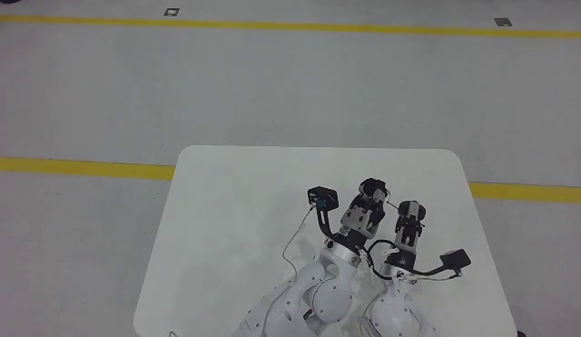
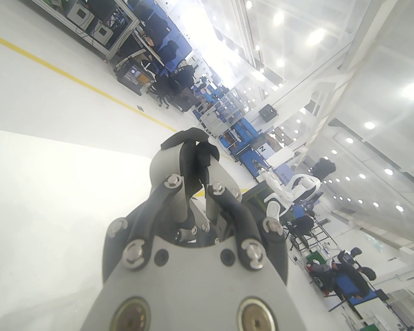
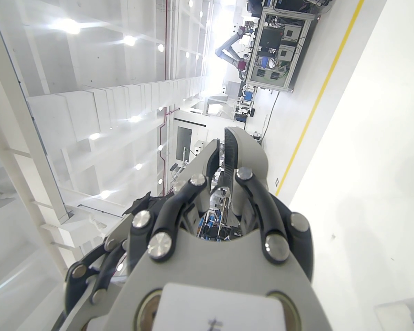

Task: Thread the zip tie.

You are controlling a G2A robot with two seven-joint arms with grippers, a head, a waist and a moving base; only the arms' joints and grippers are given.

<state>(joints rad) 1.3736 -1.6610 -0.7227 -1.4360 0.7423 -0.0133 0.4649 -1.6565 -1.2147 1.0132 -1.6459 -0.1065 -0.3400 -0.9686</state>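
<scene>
My left gripper is held above the far right part of the white table, pointing away from the robot. Its black-padded fingertips are pressed together, and a black strip-like thing is held between them and sticks out over the tips. My right gripper is just to its right, also raised and pointing away. In the right wrist view, my right gripper has a narrow gap between its fingers, and nothing is held in that gap. The left arm's finger linkage is close beside the right gripper.
The table's surface stretches to the left of and beyond both grippers, with rounded corners. Grey floor with yellow lines surrounds the table. Equipment racks stand far off in the room.
</scene>
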